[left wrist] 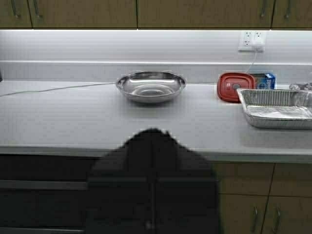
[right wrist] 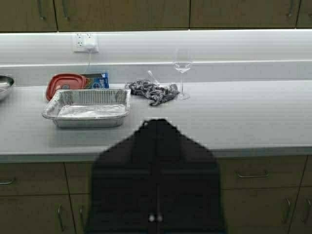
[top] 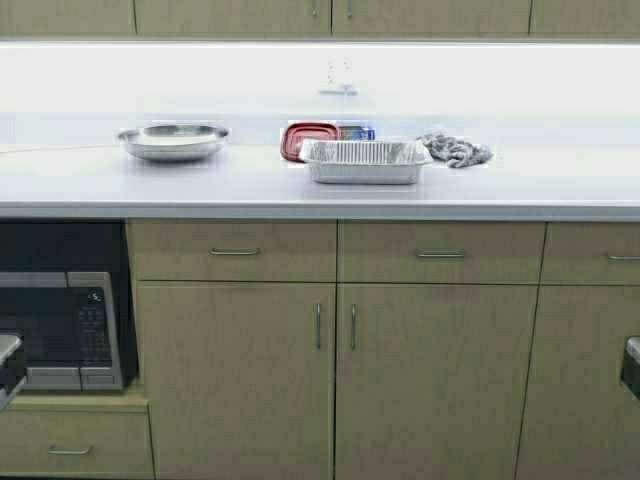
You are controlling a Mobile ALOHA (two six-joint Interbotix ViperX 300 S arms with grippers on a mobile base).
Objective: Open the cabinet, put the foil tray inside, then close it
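Observation:
The foil tray (top: 363,160) stands on the white counter (top: 250,185), right of centre, empty; it also shows in the left wrist view (left wrist: 278,108) and the right wrist view (right wrist: 88,107). The wall cabinet (top: 250,15) hangs above, only its lower edge in view, both doors shut, its bar handles (top: 314,10) at the meeting edges. My left gripper (top: 5,365) sits low at the left edge, in front of the floor units; its fingers (left wrist: 146,139) are shut and empty. My right gripper (top: 632,365) sits low at the right edge, shut and empty (right wrist: 157,121).
A steel bowl (top: 173,140) stands left of the tray. A red lid (top: 305,138) and a blue packet (top: 358,132) lie behind the tray, a grey cloth (top: 455,150) to its right, a wine glass (right wrist: 183,73) beyond. A microwave (top: 60,330) sits lower left.

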